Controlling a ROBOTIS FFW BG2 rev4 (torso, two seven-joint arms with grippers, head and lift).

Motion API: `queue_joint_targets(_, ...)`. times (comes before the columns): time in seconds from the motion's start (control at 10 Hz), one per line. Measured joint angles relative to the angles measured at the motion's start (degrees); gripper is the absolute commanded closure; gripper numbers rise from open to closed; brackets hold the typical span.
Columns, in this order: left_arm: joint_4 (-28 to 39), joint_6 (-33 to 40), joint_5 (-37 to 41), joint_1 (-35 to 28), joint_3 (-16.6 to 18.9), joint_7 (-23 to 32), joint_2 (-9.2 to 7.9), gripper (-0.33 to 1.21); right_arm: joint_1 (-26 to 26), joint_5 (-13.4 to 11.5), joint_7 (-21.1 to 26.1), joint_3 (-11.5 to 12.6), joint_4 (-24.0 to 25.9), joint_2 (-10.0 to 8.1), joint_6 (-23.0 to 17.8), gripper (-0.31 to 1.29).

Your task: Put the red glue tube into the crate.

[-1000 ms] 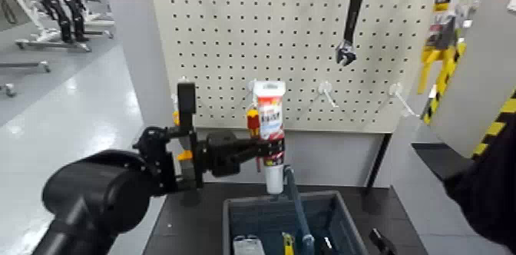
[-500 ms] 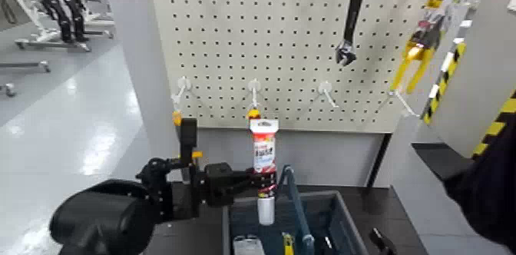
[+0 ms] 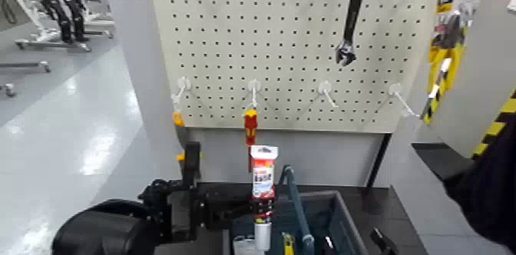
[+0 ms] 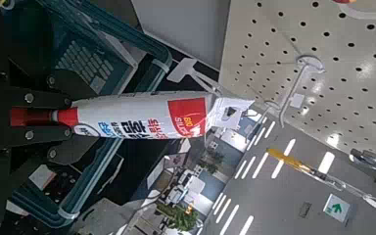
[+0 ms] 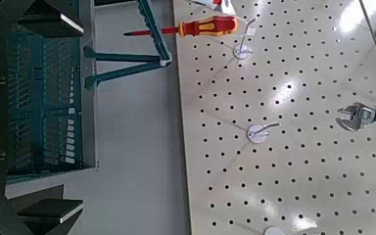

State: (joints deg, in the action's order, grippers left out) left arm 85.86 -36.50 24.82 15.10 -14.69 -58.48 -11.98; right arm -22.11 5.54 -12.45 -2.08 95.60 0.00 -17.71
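Note:
The red glue tube (image 3: 262, 183) hangs upright with its white cap down, held in my left gripper (image 3: 252, 212), which is shut on its lower part. The cap is at the rim of the dark grey crate (image 3: 342, 213), just left of its blue-grey bar handle (image 3: 295, 203). In the left wrist view the tube (image 4: 142, 116) lies between the dark fingers (image 4: 31, 96), with the crate (image 4: 86, 61) behind it. My right gripper (image 5: 73, 116) is open and empty, off to the right, facing the crate (image 5: 44, 108).
A white pegboard (image 3: 292, 51) stands behind the crate. A red-and-yellow screwdriver (image 3: 250, 124) and a black wrench (image 3: 349, 28) hang on it, and a yellow tool (image 3: 444, 51) hangs at the far right. Small items lie in the crate.
My left gripper has moved down with the tube, from in front of the pegboard to the crate's rim. The screwdriver behind it now shows.

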Motion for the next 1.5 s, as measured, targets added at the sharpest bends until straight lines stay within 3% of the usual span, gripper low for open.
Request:
queue_joint_targets(0.3,-1.12,-0.97,-2.48,-0.51,0.27,-1.15,-0.06,1.18,0.05,0.0,0.23,-0.12,0.03,0.0,-0.04,0.07)
queue_joint_targets(0.4,-1.4,-1.24,-2.96,-0.71,0.47,-1.32,-0.06,1.01,0.05,0.0,0.31,-0.18,0.03,0.0,-0.05,0.07)
queue_joint_targets(0.5,-1.5,-1.5,-3.71,-0.74,0.47,-1.57,-0.03,0.39,0.04,0.0,0.32,-0.18,0.03,0.0,-0.05,0.07)
queue_joint_targets(0.6,-1.51,-1.69,-4.46,-0.73,0.42,-1.73,-0.04,0.02,-0.01,0.0,0.32,-0.13,0.08,0.0,-0.05,0.07)
queue_joint_targets(0.8,-1.48,-1.39,-4.76,-0.59,0.41,-1.67,-0.06,0.19,-0.03,0.0,0.32,-0.1,0.11,0.0,-0.1,0.07)
queue_joint_targets(1.5,-0.78,0.05,-4.79,0.18,-0.2,-0.58,-0.24,0.18,-0.14,0.0,0.24,-0.11,0.11,-0.02,-0.69,0.07)
